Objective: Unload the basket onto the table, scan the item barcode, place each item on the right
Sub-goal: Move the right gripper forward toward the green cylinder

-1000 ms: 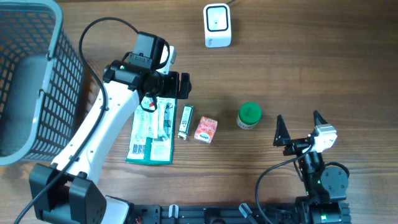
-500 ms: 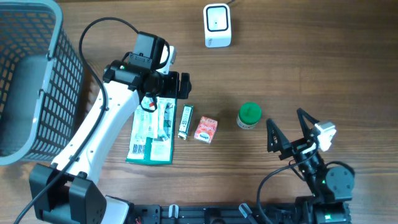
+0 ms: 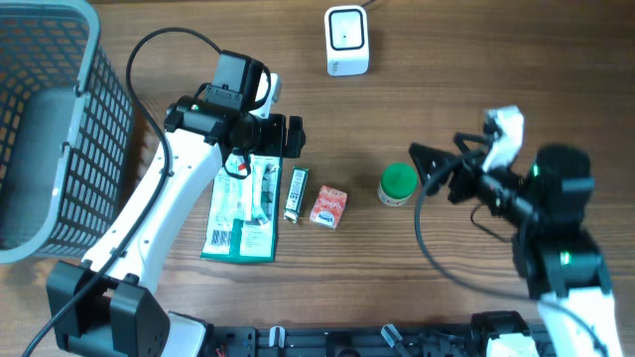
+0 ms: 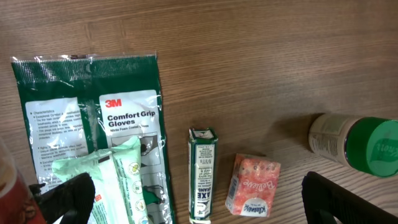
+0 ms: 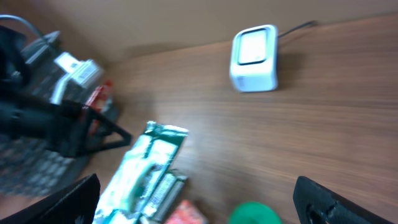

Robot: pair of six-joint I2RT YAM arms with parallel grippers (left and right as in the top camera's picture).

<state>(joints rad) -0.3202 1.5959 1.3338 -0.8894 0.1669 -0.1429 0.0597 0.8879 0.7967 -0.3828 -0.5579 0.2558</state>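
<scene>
Several items lie in a row on the wooden table: a green 3M glove pack (image 3: 241, 213) (image 4: 124, 118), a narrow green box (image 3: 296, 193) (image 4: 202, 171), a pink tissue pack (image 3: 328, 206) (image 4: 254, 185) and a green-lidded jar (image 3: 398, 183) (image 4: 360, 143). The white scanner (image 3: 347, 40) (image 5: 255, 57) stands at the far edge. My left gripper (image 3: 286, 139) (image 4: 199, 205) hovers open over the top of the glove pack, holding nothing. My right gripper (image 3: 437, 159) (image 5: 199, 208) is open and empty, just right of the jar and facing it; its view is blurred.
A grey mesh basket (image 3: 50, 129) fills the left side. The scanner's cable runs off the far edge. Bare wood lies between the scanner and the row of items.
My right arm has swung up from the near edge and forward, so its open gripper now sits beside the green-lidded jar. The left arm and all items have stayed put.
</scene>
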